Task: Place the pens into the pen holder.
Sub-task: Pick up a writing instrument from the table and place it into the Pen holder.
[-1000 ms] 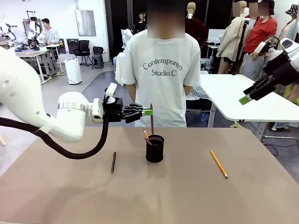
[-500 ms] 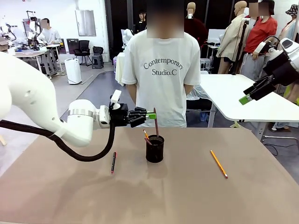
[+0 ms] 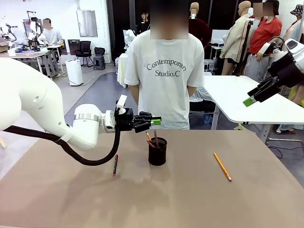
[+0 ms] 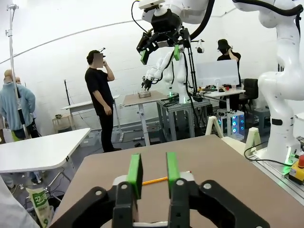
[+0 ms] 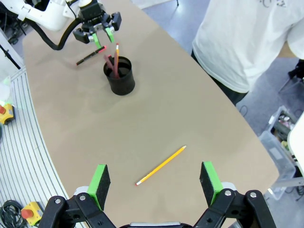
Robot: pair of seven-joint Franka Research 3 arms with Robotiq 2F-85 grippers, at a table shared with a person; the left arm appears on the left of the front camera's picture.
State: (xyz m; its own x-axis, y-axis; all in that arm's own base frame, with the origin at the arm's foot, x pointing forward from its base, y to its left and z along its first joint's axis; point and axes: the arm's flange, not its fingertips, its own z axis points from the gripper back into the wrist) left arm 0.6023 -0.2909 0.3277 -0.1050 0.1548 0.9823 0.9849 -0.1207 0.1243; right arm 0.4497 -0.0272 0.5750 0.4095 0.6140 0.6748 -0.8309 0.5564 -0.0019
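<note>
Front view: your left claw point(image 3: 153, 121) hangs by the pen holder point(image 3: 157, 153), three pens point(image 3: 154, 138) inside. Left wrist view: pads point(image 4: 135, 173) apart, holding nothing. Right wrist view: your right claw point(image 5: 155, 183) is spread wide above the yellow pencil point(image 5: 161, 165). Next, I think, grab it or the black pen point(image 5: 89, 56) off the worktop point(image 5: 71, 142).

Bright, even overhead room light casts only soft, faint shadows on the brown bench point(image 3: 199, 194) around the pen holder point(image 3: 157, 152), everything stays sharp, and the left wrist view bows the white wall point(image 4: 52, 61) at 10 o'clock.
</note>
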